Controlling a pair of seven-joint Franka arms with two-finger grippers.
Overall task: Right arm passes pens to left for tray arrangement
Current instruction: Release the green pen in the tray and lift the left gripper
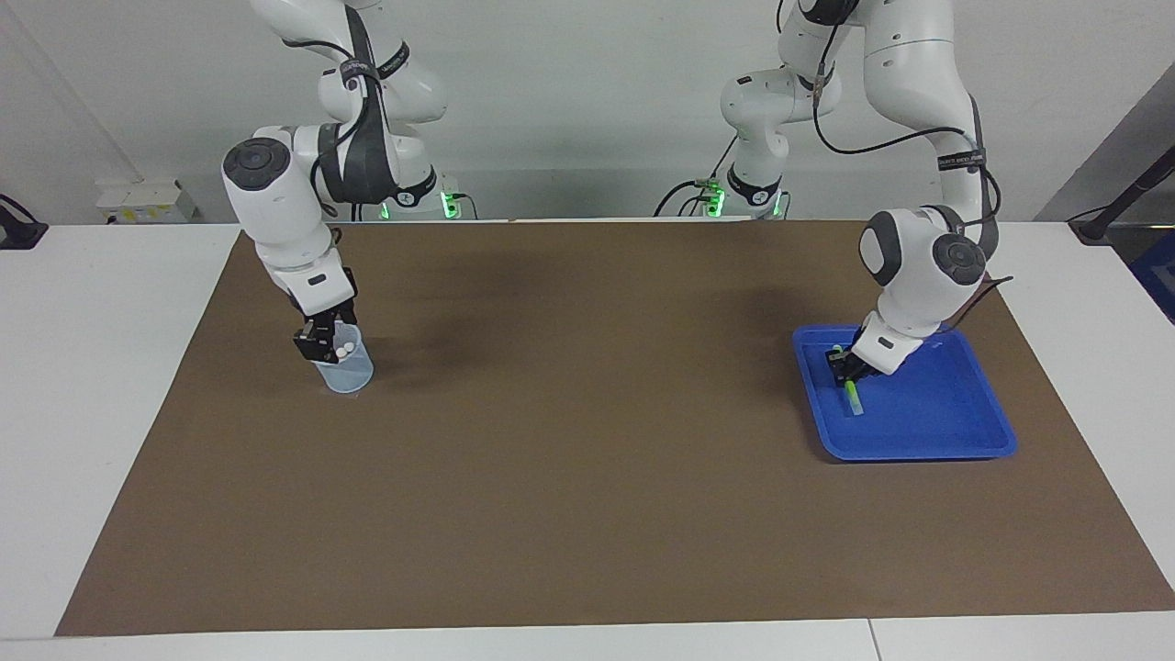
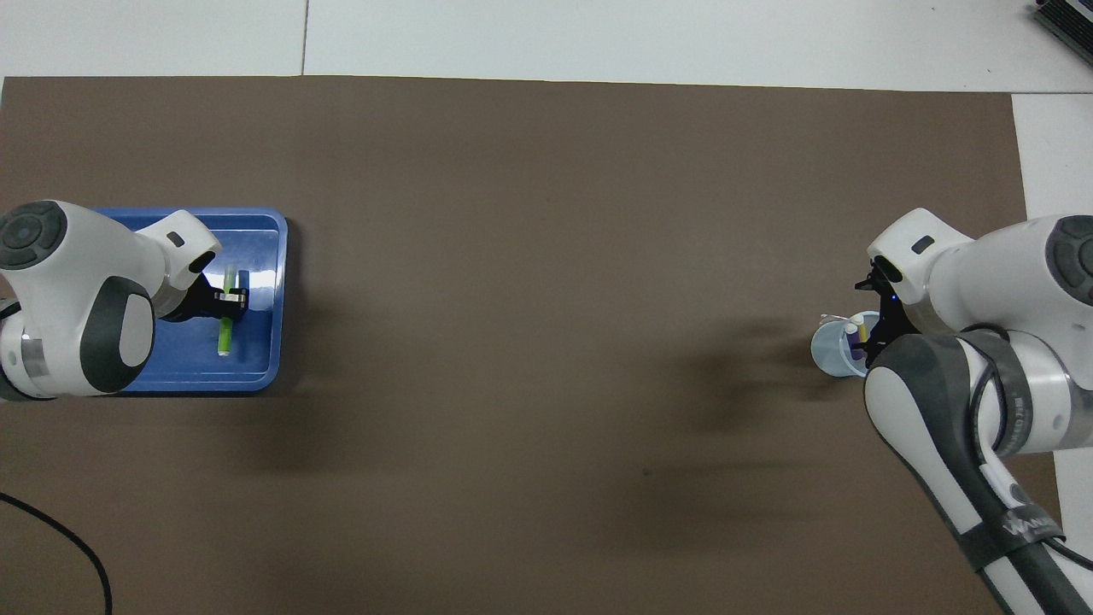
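The green pen [image 1: 854,395] lies low in the blue tray [image 1: 955,441] at the left arm's end of the table, and the left claw [image 1: 842,365] is closed around it. The other two pens [image 1: 344,350] stand in the pale cup [image 1: 349,375] at the right arm's end. The right claw [image 1: 323,341] is at the cup's mouth; it is open and grips nothing.

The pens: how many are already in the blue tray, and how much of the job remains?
Done: none is released yet. In hand: the left gripper is shut on the green pen, low inside the tray. Left: two pens stand in the cup, where the right gripper is down at them; it is open and grips neither.
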